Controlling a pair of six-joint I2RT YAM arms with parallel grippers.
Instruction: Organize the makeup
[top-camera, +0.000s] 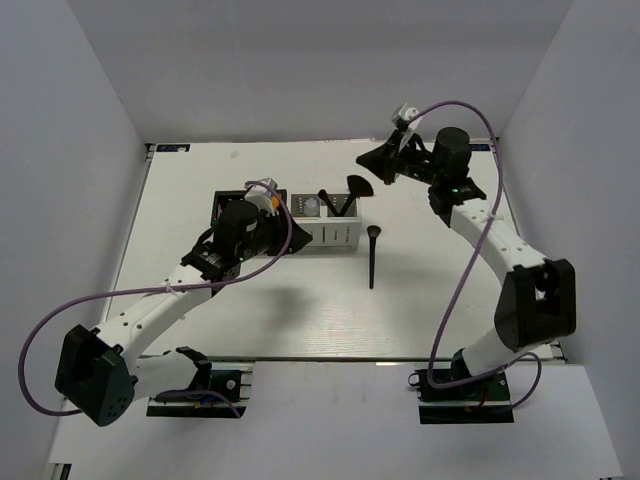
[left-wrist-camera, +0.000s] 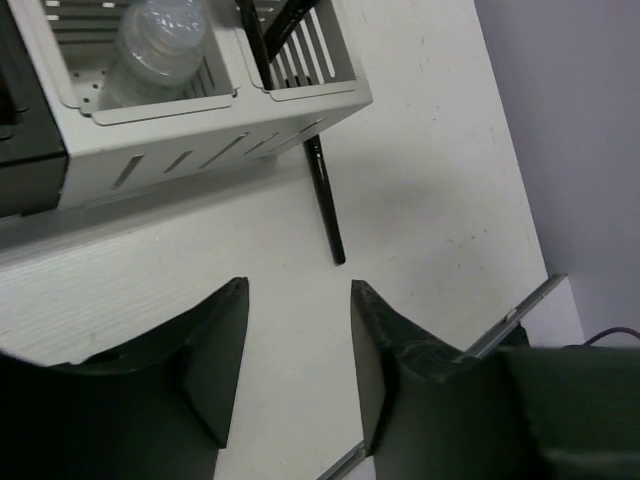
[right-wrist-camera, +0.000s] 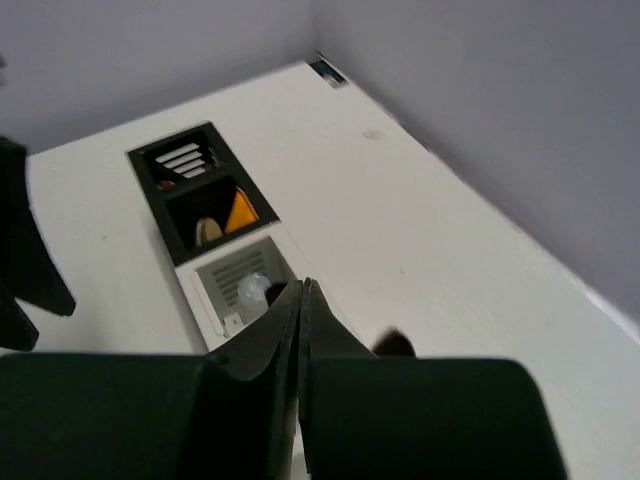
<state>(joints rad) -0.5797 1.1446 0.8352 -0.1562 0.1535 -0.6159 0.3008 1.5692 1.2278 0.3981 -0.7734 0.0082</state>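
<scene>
One black brush (top-camera: 372, 256) lies on the table in front of the grey-white organizer (top-camera: 326, 236); the left wrist view has this brush (left-wrist-camera: 324, 205) just beyond my fingertips. My left gripper (left-wrist-camera: 298, 288) hovers over bare table, open and empty. The clear bottle (left-wrist-camera: 160, 40) lies in the organizer's left slot, and other black brushes (top-camera: 338, 200) stand in its right slot. The orange wedge (right-wrist-camera: 240, 212) and the egg-shaped piece (right-wrist-camera: 208, 230) sit in the black organizer (right-wrist-camera: 150, 165). My right gripper (top-camera: 364, 160) is raised at the back, shut and empty.
The two organizers stand side by side at mid-table, black on the left and grey-white (right-wrist-camera: 215, 300) on the right. Grey walls enclose the table on three sides. The table's metal front edge (left-wrist-camera: 520, 310) runs well away from my left gripper.
</scene>
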